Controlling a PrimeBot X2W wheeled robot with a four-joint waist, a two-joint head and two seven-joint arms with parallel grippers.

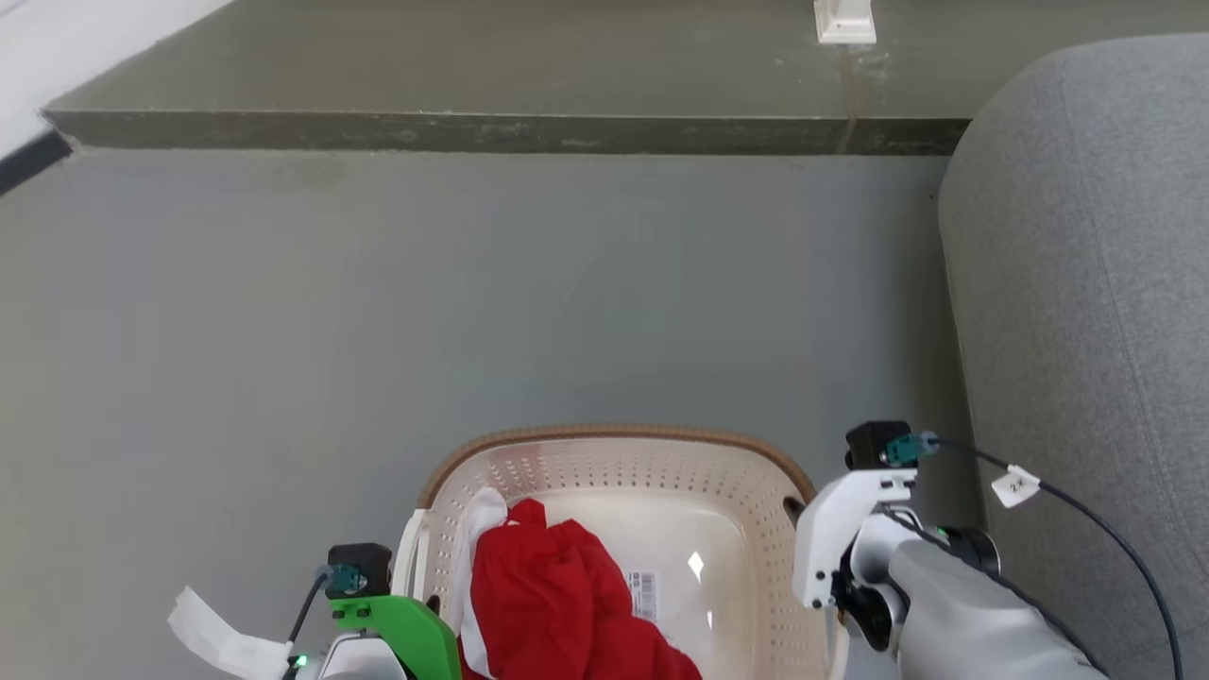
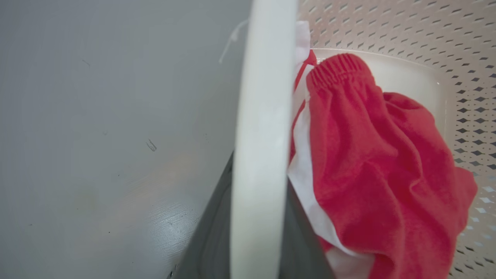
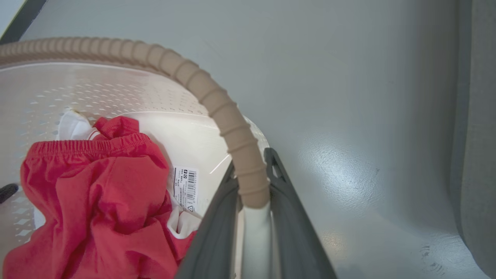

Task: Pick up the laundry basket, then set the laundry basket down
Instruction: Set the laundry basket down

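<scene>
The right gripper (image 3: 252,168) clamps its two dark fingers (image 3: 217,232) on the laundry basket (image 3: 217,100), where the brown rim meets a white handle (image 3: 255,244). Inside lie a red garment (image 3: 97,201) with an elastic waistband, a white cloth (image 3: 73,126) and a barcode label (image 3: 186,186). A grey sofa (image 3: 476,116) stands at the right edge.

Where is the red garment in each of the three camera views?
Head view: red garment at bottom centre, inside the laundry basket, toward its left side.
Left wrist view: red garment in the right half, right of the white handle.
Right wrist view: red garment at lower left.
Shared landmark: the basket's perforated wall, next to the garment in all three.
</scene>
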